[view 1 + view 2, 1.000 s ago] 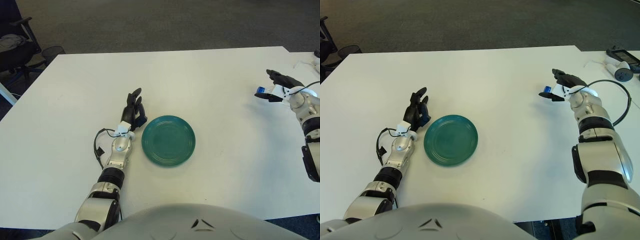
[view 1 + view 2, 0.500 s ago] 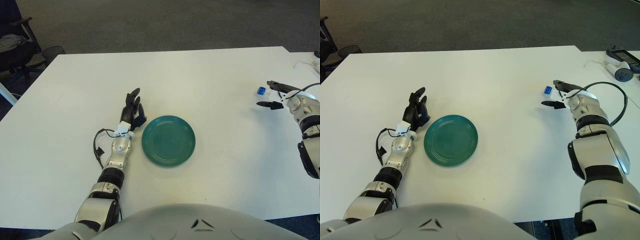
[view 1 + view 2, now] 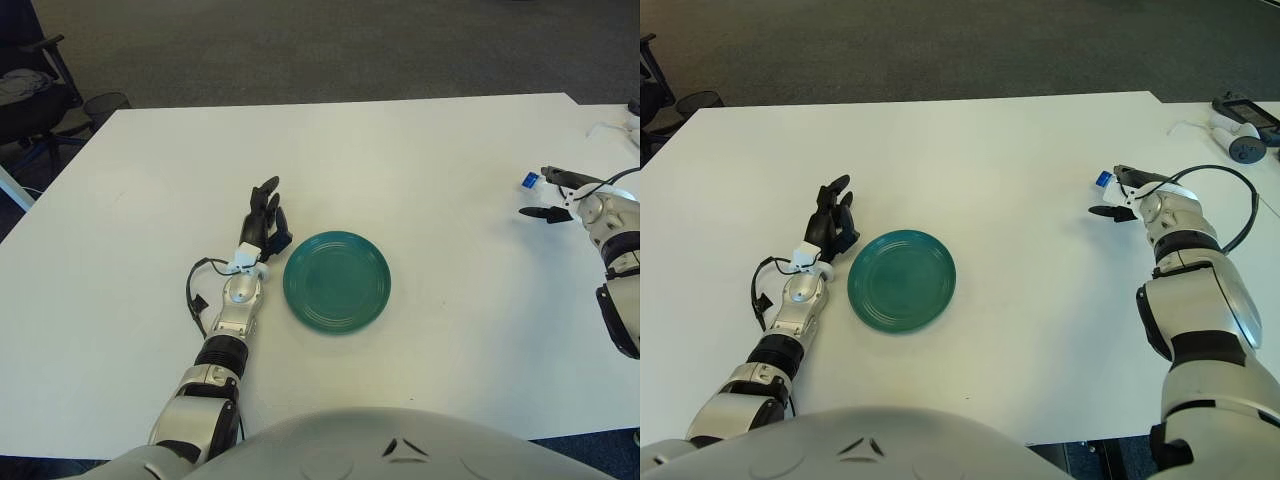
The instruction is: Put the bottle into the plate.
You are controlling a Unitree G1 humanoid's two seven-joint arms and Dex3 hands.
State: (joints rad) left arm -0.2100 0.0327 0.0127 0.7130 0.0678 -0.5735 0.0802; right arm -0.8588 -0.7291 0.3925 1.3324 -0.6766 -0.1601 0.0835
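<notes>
You have a wide white table (image 3: 420, 170) in front of you, with grey carpet beyond its far edge. Near the middle, a little toward your left, sits the round green plate (image 3: 337, 281), flat and with nothing in it. Your left hand (image 3: 265, 222) lies on the table just beside the plate's left rim, fingers stretched out forward and relaxed, holding nothing. Your right hand (image 3: 1128, 193) is far off at the right side of the table, well apart from the plate, with its dark fingers (image 3: 1134, 173) spread apart, one pointing out over the top and another lower down. The bottle (image 3: 1103, 179) is a very small thing with a blue and white end, just at the tips of those spread fingers on their far left side; you cannot tell whether a fingertip touches it, but the hand is not closed around it. It is nowhere near the plate.
</notes>
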